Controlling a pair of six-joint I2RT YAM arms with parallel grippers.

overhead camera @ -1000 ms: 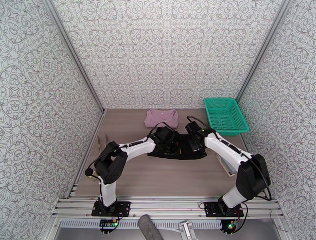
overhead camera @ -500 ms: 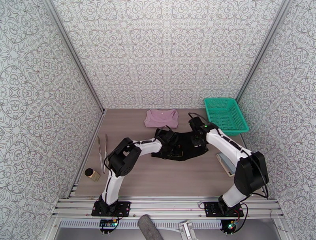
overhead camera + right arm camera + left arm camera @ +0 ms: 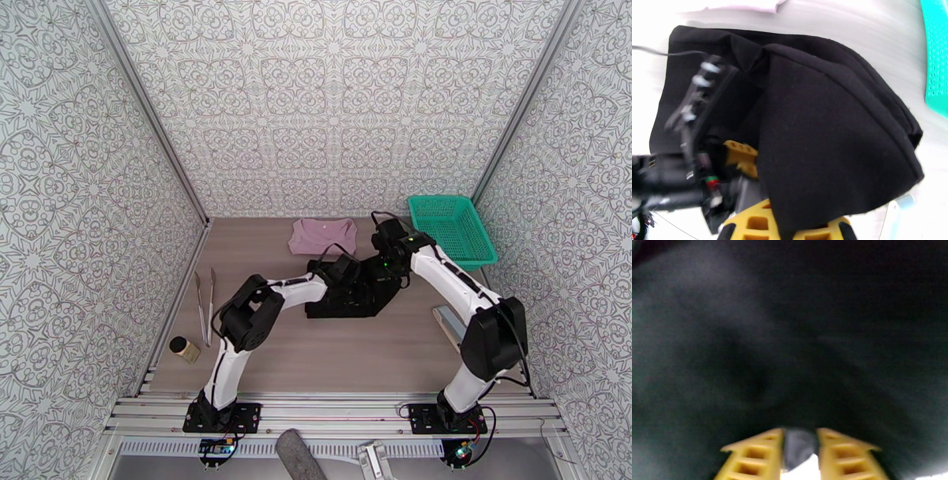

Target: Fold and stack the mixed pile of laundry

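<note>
The black garment [image 3: 354, 289] is the job right now, and I'm roughly halfway through the whole thing by my reckoning. The pink shirt [image 3: 322, 235] lies flat and looks neatly folded, well to the left of the teal basket [image 3: 450, 230] and level with it. The black one sits between that shirt and the basket, a little nearer the arm bases, part folded, with its basket-side edge raised and draped inward. So I judge what's left is to finish this fold, flatten it and stack the two pieces. The right gripper [image 3: 381, 268], just left of the basket's near corner, is clamped shut on the black cloth; in its wrist view the fabric spills over both yellow fingers [image 3: 754, 219]. The left gripper [image 3: 800, 435] is further from the basket, low against the garment, its jaws a modest way apart. Dark cloth hangs right in front of it and something dark shows in the gap, but I don't read that as a pinch.
</note>
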